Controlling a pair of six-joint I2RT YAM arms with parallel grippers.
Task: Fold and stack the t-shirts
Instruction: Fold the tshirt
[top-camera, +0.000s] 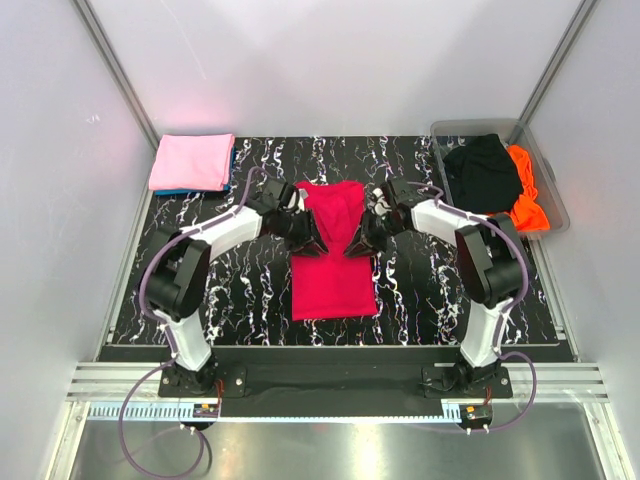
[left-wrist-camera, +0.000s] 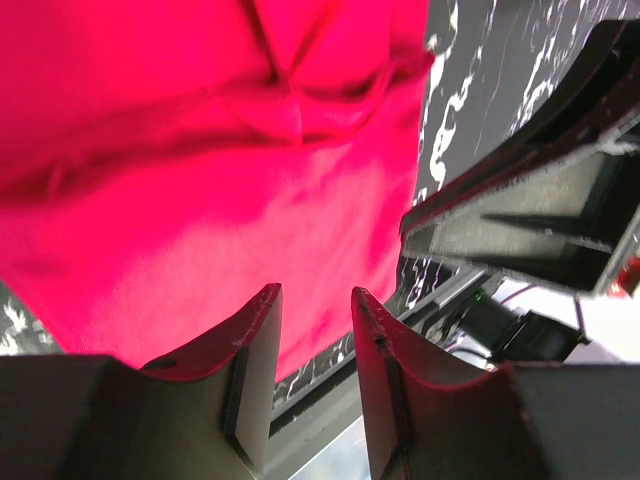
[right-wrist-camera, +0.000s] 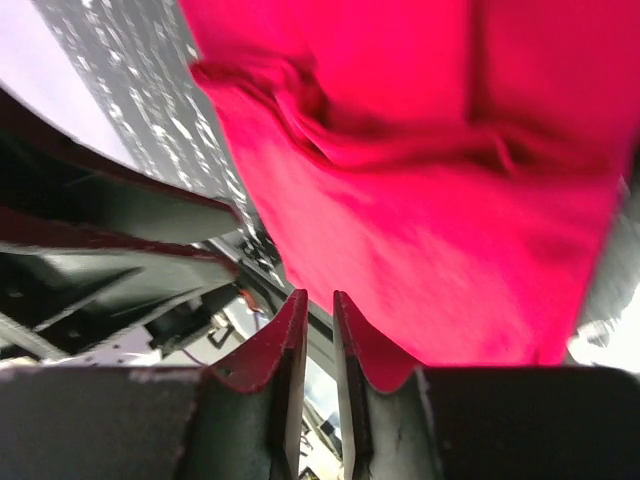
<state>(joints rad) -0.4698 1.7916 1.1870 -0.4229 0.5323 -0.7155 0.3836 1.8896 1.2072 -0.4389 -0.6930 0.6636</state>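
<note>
Top external: the red tee (top-camera: 335, 285) lies on the desk (top-camera: 250, 290) between the left tool (left-wrist-camera: 315, 300), narrowly parted, and the right tool (right-wrist-camera: 318, 300), nearly closed, its grip unclear. A one-sided pinch could drag the fold crooked.

Top external camera is looking down from above and behind the arm bases (top-camera: 195, 375), taking in the whole table (top-camera: 420, 290). Wrist cameras are peering close past the left claw (left-wrist-camera: 316, 295) and right claw (right-wrist-camera: 319, 297). All three are sharing the crimson-red t-shirt (top-camera: 333, 275) just ahead of both claws.
</note>
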